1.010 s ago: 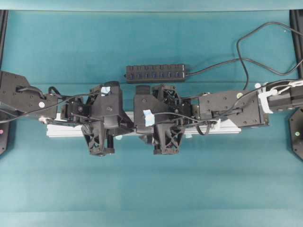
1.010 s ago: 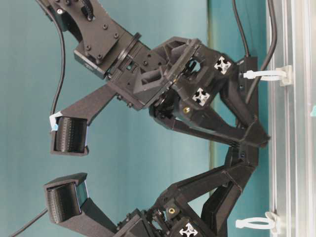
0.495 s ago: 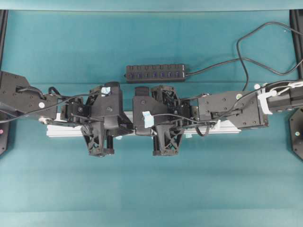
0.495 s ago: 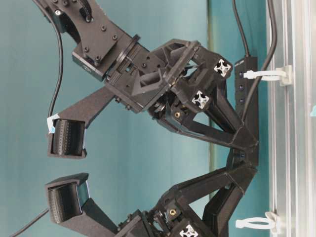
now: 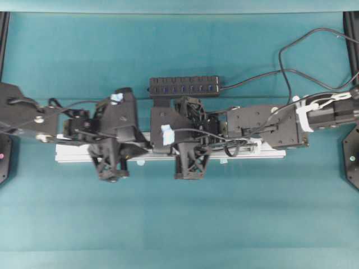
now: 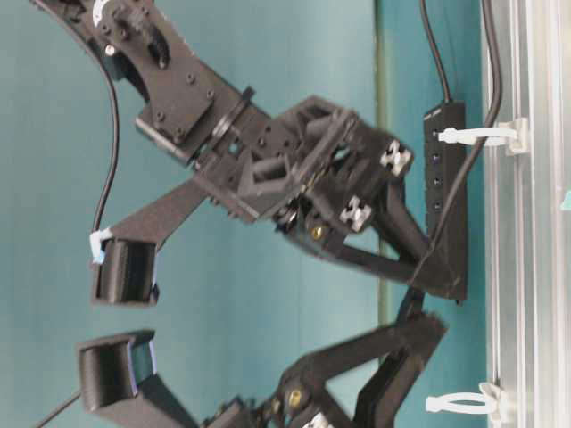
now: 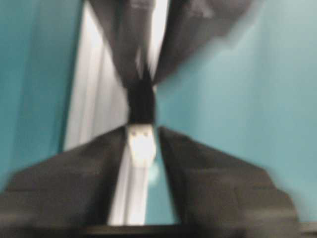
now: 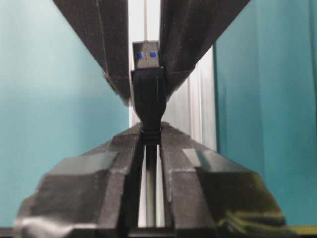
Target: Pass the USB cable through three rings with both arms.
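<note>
In the right wrist view my right gripper [image 8: 150, 130] is shut on the USB cable [image 8: 151, 163] just behind its black plug [image 8: 148, 84]. The plug sticks forward between the left gripper's fingers [image 8: 106, 44], over the silver rail. The blurred left wrist view shows the plug's metal tip [image 7: 142, 144] between the tips of my left gripper [image 7: 142, 131], whose jaws stand apart, with a gap on the right. Overhead, both grippers meet tip to tip above the rail [image 5: 73, 154]. Two of the rings [image 6: 473, 135] [image 6: 459, 403] stand upright on the rail; only the right one has the cable in it.
A black multi-port hub strip [image 5: 184, 85] lies just behind the rail, its cord trailing to the upper right. The rail [image 6: 526, 223] runs under both arms. Black frame posts [image 5: 352, 33] stand at the table's far corners.
The right gripper has shut on the cable behind the plug. The left jaws have spread apart around the plug's tip. Both arms have shifted a little to the left over the rail.
</note>
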